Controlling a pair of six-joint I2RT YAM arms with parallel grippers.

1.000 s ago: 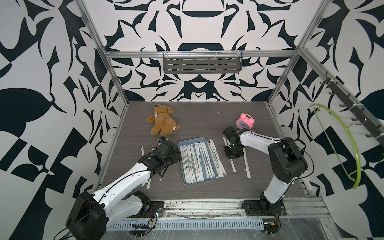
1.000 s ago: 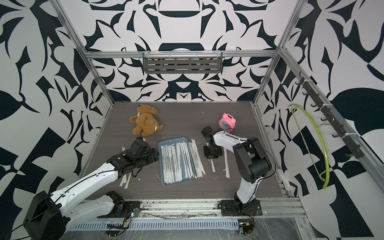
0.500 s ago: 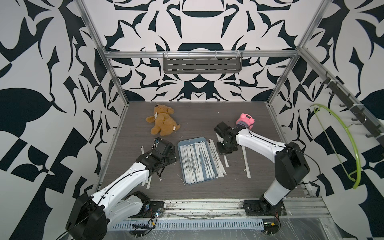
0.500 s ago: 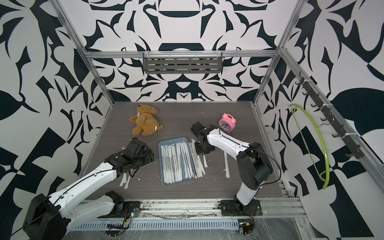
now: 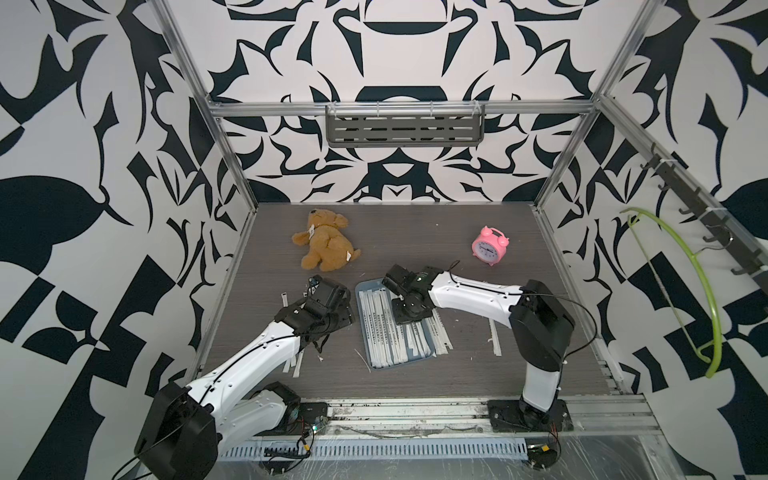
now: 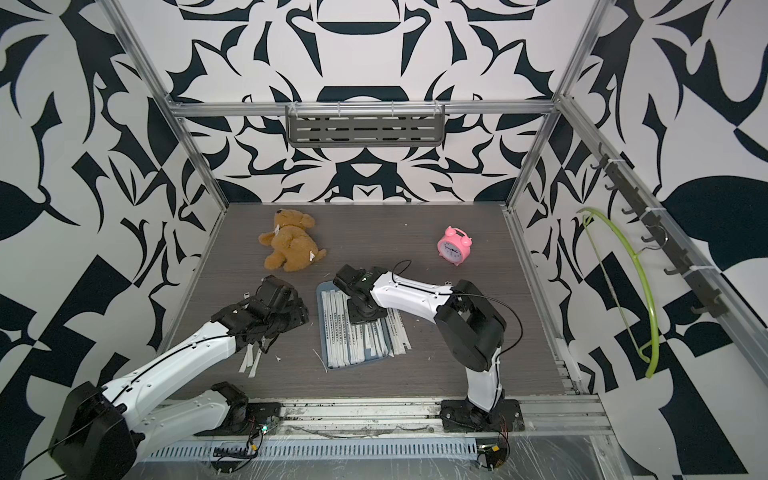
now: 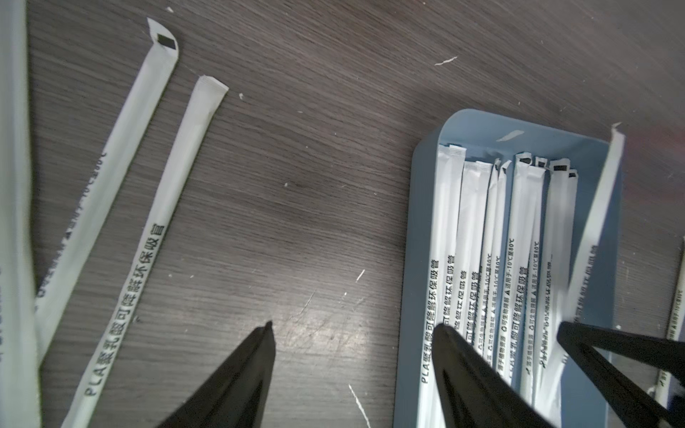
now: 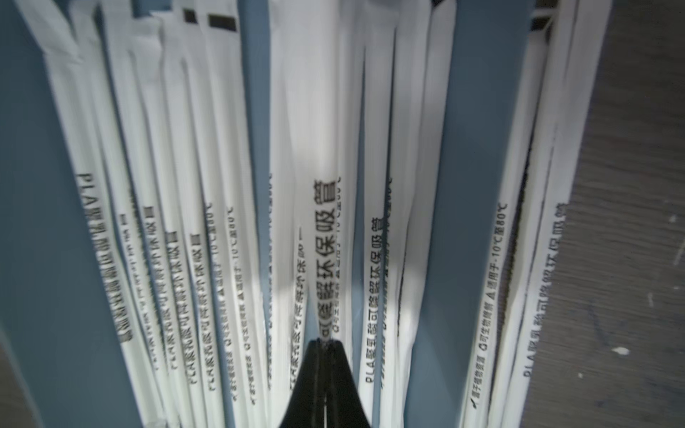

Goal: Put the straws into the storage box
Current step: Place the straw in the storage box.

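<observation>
The right claw (image 8: 326, 342) has swung in from the worktop's right half over the tray (image 7: 420, 229), pinching one straw (image 8: 326, 229). The straws (image 5: 390, 336), flat white paper sleeves with dark print, lie side by side in the tray mid-worktop, lengths running front edge to back. The left claw (image 7: 354, 326) stands spread at its left rim.

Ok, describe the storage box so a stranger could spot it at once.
On the dark wood-grain table, look mid-front. The storage box is the shallow blue-grey tray with rounded corners, the only thing holding rows of white wrapped straws; the teddy bear and pink clock sit farther back.
</observation>
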